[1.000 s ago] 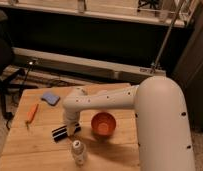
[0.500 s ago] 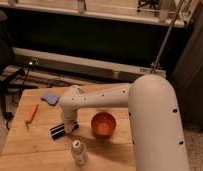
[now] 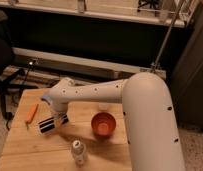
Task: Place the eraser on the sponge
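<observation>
At the left of the frame the gripper (image 3: 58,118) is set upon the eraser (image 3: 48,125), lying crosswise just below the sponge (image 3: 46,96); its grip is closed on it.

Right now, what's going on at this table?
The robot's arm reaches across the wooden table, with its gripper down at the eraser. The eraser is not yet on the sponge, which peeks out just behind the arm. An orange stick, a bowl and a small bottle sit nearby.
</observation>
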`<state>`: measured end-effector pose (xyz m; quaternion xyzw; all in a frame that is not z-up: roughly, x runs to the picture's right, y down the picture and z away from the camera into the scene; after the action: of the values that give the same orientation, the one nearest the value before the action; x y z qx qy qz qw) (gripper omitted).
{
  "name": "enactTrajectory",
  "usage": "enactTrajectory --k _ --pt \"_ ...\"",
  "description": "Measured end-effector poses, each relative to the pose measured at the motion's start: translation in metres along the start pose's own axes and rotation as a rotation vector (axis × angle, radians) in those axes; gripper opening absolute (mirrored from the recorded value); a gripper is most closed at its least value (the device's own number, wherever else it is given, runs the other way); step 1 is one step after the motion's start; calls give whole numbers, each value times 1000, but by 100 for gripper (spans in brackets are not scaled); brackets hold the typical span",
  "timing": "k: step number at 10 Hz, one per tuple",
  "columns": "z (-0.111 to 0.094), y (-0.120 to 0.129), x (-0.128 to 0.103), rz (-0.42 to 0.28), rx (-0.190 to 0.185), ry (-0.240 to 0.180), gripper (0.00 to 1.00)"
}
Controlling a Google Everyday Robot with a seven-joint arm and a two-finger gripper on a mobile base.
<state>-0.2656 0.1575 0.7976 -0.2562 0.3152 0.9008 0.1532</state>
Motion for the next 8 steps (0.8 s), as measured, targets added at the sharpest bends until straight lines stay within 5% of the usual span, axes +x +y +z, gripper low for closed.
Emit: enactTrajectory --k 3,8 --pt "-18 39 7 50 -40 24 22" --pt "-70 98 -10 144 -186 156 22"
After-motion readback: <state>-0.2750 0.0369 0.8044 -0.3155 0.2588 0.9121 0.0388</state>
